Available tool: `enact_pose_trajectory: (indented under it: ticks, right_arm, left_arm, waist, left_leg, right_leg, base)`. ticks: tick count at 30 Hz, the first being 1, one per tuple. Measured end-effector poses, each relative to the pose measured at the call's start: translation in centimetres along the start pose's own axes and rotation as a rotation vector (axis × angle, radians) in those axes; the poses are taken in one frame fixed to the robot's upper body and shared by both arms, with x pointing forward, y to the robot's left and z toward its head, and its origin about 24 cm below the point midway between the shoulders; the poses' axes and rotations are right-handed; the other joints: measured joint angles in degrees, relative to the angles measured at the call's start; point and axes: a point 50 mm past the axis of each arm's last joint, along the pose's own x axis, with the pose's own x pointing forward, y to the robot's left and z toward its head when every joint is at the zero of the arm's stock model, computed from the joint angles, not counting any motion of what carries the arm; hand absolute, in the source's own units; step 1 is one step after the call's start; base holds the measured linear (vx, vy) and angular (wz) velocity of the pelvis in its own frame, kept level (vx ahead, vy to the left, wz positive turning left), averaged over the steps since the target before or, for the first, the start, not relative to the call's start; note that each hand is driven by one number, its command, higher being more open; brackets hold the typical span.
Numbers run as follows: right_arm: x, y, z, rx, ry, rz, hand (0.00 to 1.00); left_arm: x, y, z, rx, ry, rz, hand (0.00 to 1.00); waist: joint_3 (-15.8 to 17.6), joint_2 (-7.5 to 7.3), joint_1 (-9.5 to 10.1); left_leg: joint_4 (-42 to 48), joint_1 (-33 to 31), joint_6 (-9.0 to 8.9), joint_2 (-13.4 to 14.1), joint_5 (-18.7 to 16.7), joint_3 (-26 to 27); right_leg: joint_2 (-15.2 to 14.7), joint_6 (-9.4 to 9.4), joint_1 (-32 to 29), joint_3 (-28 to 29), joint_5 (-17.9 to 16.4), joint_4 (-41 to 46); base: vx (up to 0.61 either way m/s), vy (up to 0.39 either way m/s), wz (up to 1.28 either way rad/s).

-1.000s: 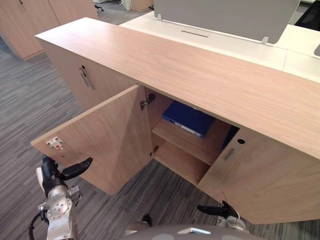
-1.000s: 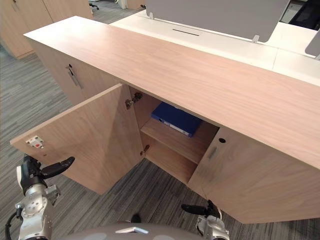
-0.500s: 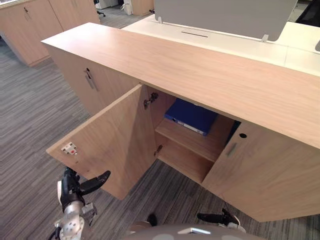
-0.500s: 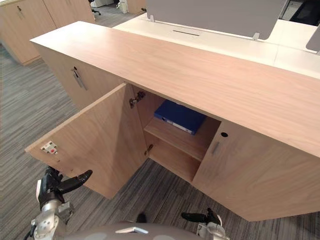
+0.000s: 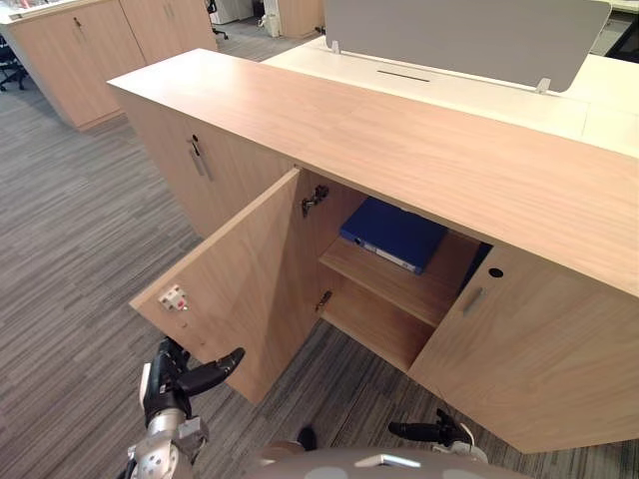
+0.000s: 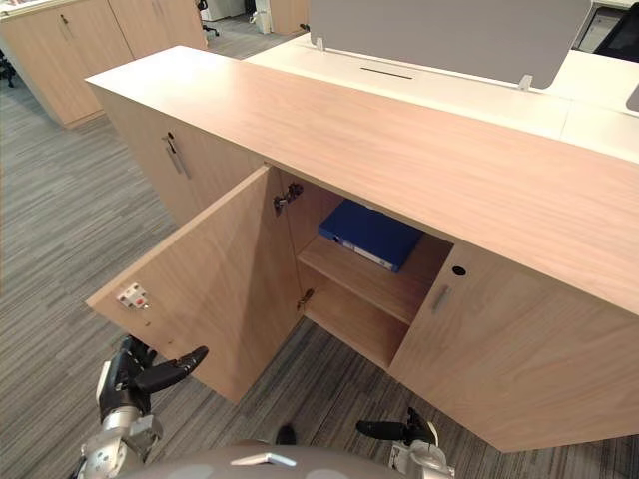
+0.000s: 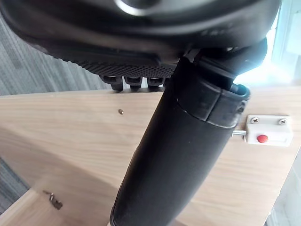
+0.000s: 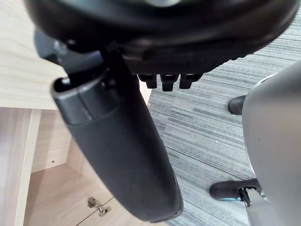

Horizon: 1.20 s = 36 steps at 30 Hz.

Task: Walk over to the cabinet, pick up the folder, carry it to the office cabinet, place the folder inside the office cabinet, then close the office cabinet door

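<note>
I'm seeing a blue folder (image 5: pixel 393 233) lying flat on the shelf (image 5: pixel 384 280), door (image 5: pixel 250 289) open beside my left hand (image 5: pixel 170 385); right hand (image 5: pixel 444 432) likewise hanging loose, empty.

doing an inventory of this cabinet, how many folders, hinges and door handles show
flat blue folder: 1
small metal door hinges: 2
slim metal door handles: 3
total: 6
</note>
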Motion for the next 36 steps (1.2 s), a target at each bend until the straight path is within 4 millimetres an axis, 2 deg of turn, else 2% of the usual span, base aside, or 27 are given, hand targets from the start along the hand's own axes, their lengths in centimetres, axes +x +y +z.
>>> enact_pose_trajectory:
  ticks: [11,14,16,19,21,23,25,28,31,36]
  right_arm:
    - [0.1,-0.4,0.4,-0.120,-0.019,0.002,1.00]
    - [0.1,-0.6,0.6,-0.123,-0.019,-0.001,1.00]
    - [0.2,-0.4,0.8,-0.123,-0.021,0.000,1.00]
    - [0.2,-0.2,1.0,-0.123,-0.024,0.006,1.00]
    - [0.2,0.0,1.0,-0.124,-0.023,0.009,1.00]
    - [0.2,0.0,0.9,-0.124,-0.020,0.012,1.00]
    - [0.3,0.3,1.2,-0.127,-0.027,0.018,1.00]
    - [0.3,0.6,1.3,-0.129,-0.032,0.027,1.00]
    - [0.3,0.5,1.7,-0.130,-0.045,0.023,1.00]
    - [0.3,0.3,1.7,-0.127,-0.044,0.008,1.00]
  left_arm:
    - [-0.6,-2.5,-3.3,0.072,0.166,-0.169,1.00]
    - [-0.5,-4.2,-4.3,0.114,0.226,-0.289,1.00]
    - [-0.7,-6.1,-5.2,0.131,0.276,-0.414,1.00]
    - [-1.0,-7.7,-5.6,0.121,0.308,-0.514,1.00]
    - [-1.0,-9.4,-5.8,0.094,0.339,-0.632,1.00]
    - [-0.8,-10.9,-5.6,0.106,0.331,-0.711,1.00]
    - [0.3,-12.2,-4.5,0.125,0.286,-0.773,1.00]
    - [3.1,-12.8,-3.2,0.174,0.243,-0.743,1.00]
    - [4.8,-13.4,-2.0,0.255,0.191,-0.699,1.00]
    - [5.3,-15.0,-1.6,0.316,0.143,-0.642,1.00]
  waist:
    - [-1.2,1.42,-1.50]
    - [-1.5,1.78,-2.18]
    - [-2.0,1.94,-3.25]
    - [-2.2,1.44,-4.35]
    - [-2.6,0.97,-4.96]
    - [-2.7,0.69,-5.50]
    - [-2.8,0.57,-7.00]
    - [-2.8,0.61,-8.28]
    - [-2.9,0.83,-10.12]
    - [-2.8,0.80,-10.98]
  left_leg:
    - [0.0,-2.5,0.12,0.0,1.2,-0.1]
    - [0.0,-4.3,0.10,0.0,1.4,0.0]
    - [0.0,-5.6,0.11,0.1,1.4,0.7]
    - [0.0,-5.6,0.43,0.2,1.1,2.1]
    - [0.1,-5.3,0.39,0.4,0.4,3.7]
    - [0.1,-4.9,0.65,0.6,0.2,5.1]
    - [0.1,-4.6,0.48,1.0,-0.2,6.7]
    - [0.2,-3.5,-0.20,1.7,-0.7,8.4]
    - [0.0,-2.7,-0.57,2.2,-1.1,9.0]
    - [0.0,-2.7,-1.02,2.3,-1.6,9.6]
  right_leg:
    - [0.4,0.05,-3.2,1.8,0.1,1.3]
    - [0.5,0.01,-5.5,2.3,0.1,1.9]
    - [0.6,-0.25,-7.2,3.3,0.2,2.0]
    - [0.6,-0.65,-7.9,4.6,0.6,2.0]
    - [0.6,-0.57,-7.9,6.1,1.4,0.8]
    - [0.7,-0.36,-7.9,7.4,2.1,-0.1]
    - [1.2,-0.57,-7.8,8.7,2.9,-1.4]
    - [1.8,-0.85,-7.4,10.5,3.4,-2.0]
    - [2.1,-0.92,-6.9,10.9,3.4,-2.3]
    - [2.2,-0.93,-7.1,11.4,3.4,-2.4]
  base:
    - [-0.05,0.009,0.02]
    - [-0.03,0.012,-0.04]
    - [0.00,0.021,-0.16]
    - [0.02,0.017,-0.26]
    - [0.06,0.023,-0.41]
    - [0.07,0.018,-0.41]
    - [0.08,0.012,-0.40]
    - [0.05,-0.015,-0.35]
    - [0.02,-0.033,-0.17]
    - [0.00,-0.017,-0.05]
